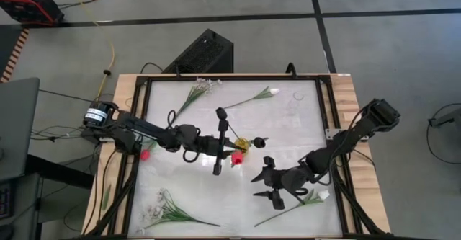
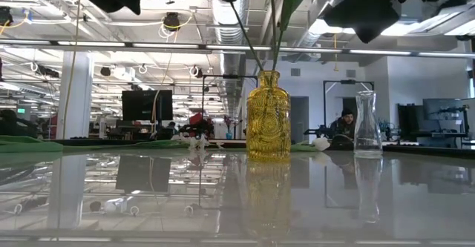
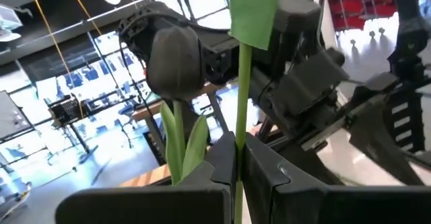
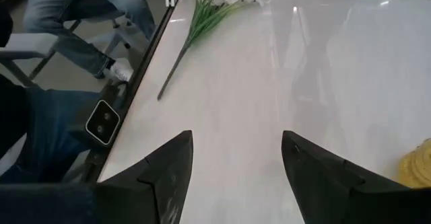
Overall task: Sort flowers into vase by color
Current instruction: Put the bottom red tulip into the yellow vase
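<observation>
Above yellow vase [image 2: 268, 116], red tulip [image 3: 174, 62] stem pinched in left gripper [image 3: 237, 158]. Right gripper [image 4: 236, 158] beside vase, spread wide, empty. Clear vase [image 2: 367, 124] farther off. Risk: stem tilted, misses neck, or nudges vase over.

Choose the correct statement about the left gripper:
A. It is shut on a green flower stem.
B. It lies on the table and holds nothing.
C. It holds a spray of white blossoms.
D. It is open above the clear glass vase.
A: in the left wrist view the left gripper has its fingers closed on a green flower stem.
</observation>
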Motion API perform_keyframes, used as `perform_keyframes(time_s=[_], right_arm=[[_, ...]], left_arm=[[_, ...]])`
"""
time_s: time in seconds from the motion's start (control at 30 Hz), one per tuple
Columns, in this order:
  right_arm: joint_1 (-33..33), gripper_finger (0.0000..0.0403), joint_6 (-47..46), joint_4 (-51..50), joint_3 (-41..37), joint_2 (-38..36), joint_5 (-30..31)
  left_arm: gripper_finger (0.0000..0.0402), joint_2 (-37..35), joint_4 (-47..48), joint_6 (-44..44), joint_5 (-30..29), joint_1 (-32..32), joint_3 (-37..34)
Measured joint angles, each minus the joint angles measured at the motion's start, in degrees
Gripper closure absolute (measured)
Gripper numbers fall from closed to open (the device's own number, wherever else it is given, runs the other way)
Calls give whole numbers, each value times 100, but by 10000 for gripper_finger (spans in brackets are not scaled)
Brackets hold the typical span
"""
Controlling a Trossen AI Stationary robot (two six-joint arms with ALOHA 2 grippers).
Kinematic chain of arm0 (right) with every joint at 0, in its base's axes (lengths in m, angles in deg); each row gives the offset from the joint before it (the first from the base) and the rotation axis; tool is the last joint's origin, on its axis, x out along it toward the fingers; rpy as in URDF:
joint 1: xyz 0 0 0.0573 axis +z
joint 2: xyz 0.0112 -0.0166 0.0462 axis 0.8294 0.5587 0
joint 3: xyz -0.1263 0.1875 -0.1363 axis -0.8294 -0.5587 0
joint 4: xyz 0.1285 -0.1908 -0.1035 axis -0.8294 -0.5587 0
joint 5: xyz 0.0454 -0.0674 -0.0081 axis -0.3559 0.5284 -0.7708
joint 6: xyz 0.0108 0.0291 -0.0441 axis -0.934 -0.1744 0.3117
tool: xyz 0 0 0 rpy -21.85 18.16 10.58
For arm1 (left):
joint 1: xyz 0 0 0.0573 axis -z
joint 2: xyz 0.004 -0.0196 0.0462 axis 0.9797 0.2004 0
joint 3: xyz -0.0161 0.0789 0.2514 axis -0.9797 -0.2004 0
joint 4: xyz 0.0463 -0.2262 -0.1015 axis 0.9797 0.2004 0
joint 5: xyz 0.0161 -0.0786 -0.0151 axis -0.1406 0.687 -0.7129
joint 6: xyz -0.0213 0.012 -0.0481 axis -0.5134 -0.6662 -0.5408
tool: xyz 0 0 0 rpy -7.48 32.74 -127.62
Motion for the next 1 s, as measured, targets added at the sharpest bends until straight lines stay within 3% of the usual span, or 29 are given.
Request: perform_keyframes(time_s=[0.6, 1.0], right_arm=[[-48, 149, 44, -119, 0, 9, -2], [-55, 149, 42, 0, 0, 9, 0]], left_arm=[[401, -184, 426, 628, -420, 2, 1], [401, -175, 587, 373, -410, 0, 1]])
